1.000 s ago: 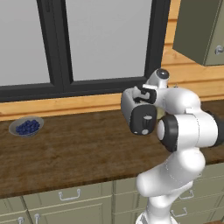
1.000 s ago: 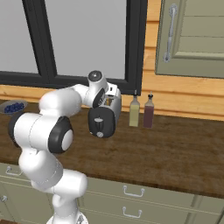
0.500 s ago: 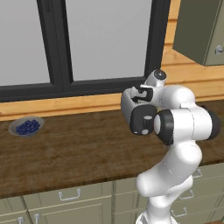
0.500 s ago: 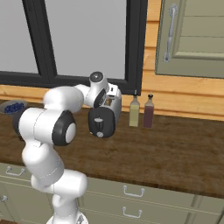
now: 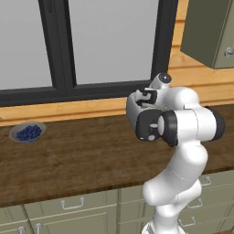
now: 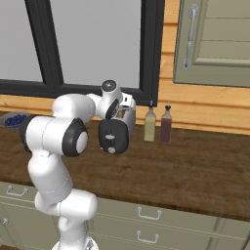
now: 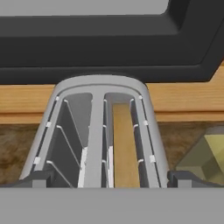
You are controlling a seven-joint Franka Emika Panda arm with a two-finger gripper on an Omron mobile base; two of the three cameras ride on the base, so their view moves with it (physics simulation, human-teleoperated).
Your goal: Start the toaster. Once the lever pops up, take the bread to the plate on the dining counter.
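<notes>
Hovering over one toaster (image 7: 103,131), pincer (image 7: 107,179) spread wide, one bread (image 7: 124,144) slice, two slots, two bottles (image 6: 157,124).

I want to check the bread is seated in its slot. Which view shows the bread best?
The hand view: it looks straight down into the toaster, with the bread standing in one slot. Both base views show the toaster's outside, partly behind the arm.

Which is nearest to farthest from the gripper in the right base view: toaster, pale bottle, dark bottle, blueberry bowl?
1. toaster: directly under the gripper, which hangs open over its slots.
2. pale bottle: just right of the toaster, against the wall.
3. dark bottle: next right, beside the pale one.
4. blueberry bowl: far left on the counter, beyond the arm.
</notes>
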